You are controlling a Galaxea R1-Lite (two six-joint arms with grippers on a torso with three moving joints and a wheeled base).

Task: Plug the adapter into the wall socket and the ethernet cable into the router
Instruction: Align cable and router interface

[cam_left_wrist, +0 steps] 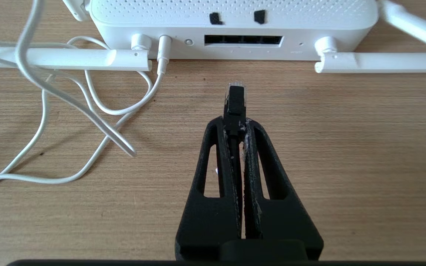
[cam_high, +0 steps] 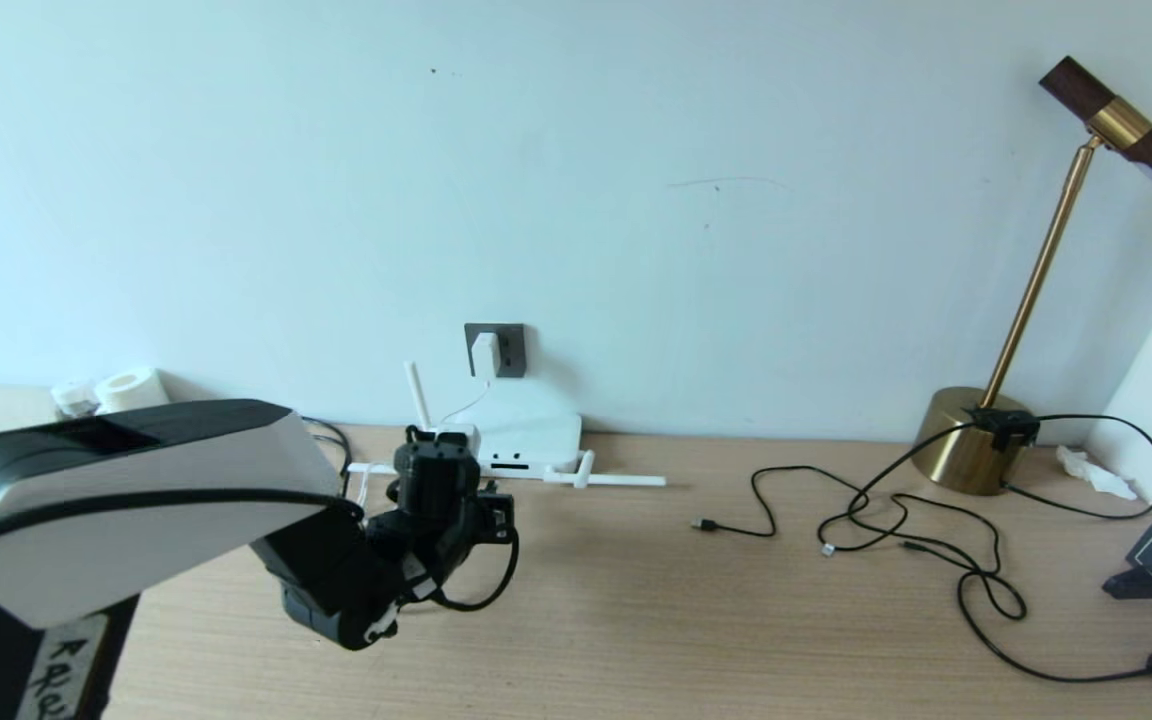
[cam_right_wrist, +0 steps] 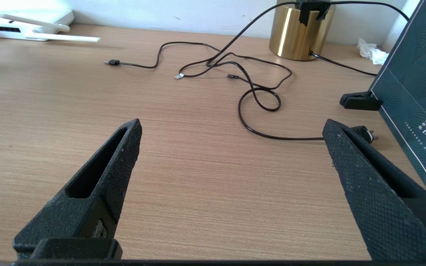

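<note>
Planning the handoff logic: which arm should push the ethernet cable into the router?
Left. Its fingers already pinch the ethernet cable, plug aimed at the router port row. The right gripper hangs open, far off.

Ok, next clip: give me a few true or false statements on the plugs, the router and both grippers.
1. The adapter sits in the wall socket. True.
2. The left gripper is shut on the ethernet cable plug. True.
3. The plug is already seated in the router port slot. False: it is short of the ports, with bare table between.
4. The right gripper holds a thin black cable. False: its fingers are wide open and hold nothing.
5. A white cord is plugged into the router. True.
</note>
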